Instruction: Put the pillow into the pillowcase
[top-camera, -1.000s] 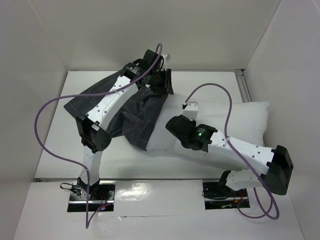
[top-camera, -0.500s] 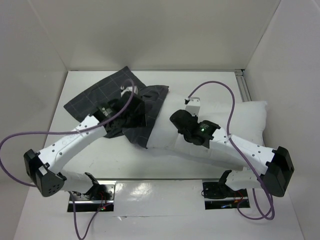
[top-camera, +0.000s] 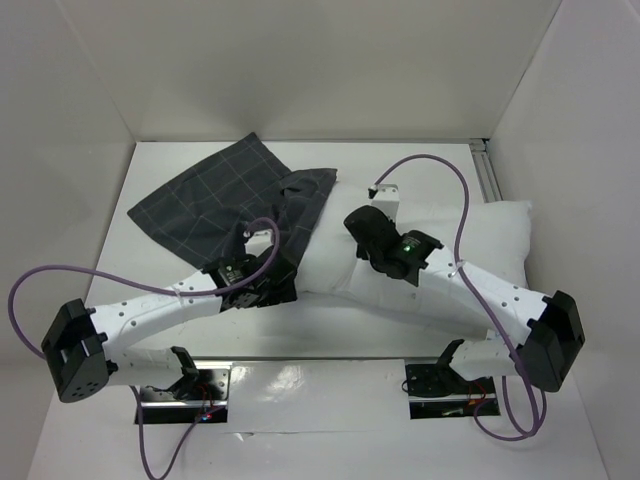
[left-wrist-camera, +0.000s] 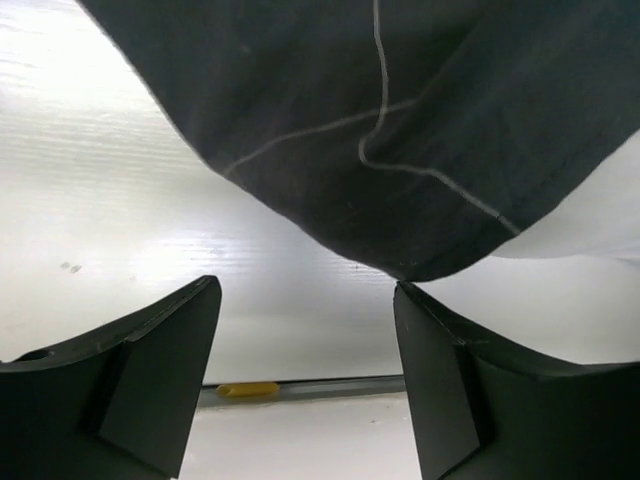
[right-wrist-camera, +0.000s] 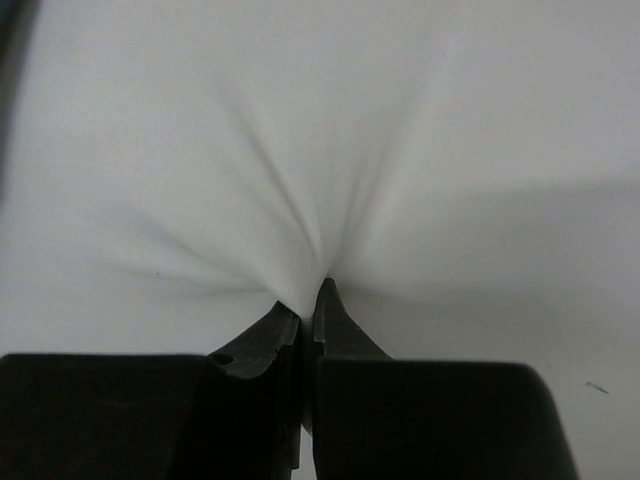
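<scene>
Pillow (top-camera: 485, 235) in right gripper (right-wrist-camera: 312, 303) — left gripper (left-wrist-camera: 305, 292) low, agape beside pillowcase (left-wrist-camera: 400, 120)

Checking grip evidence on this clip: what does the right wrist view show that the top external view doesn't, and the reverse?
Only the right wrist view: the right gripper has its fingertips pinched shut on a fold of the white pillow, with creases fanning out from the pinch.
Only the top external view: the checked pillowcase lies over the pillow's left end, and the left gripper sits at its near edge.
Both views: the pillow and the right gripper on it.
</scene>
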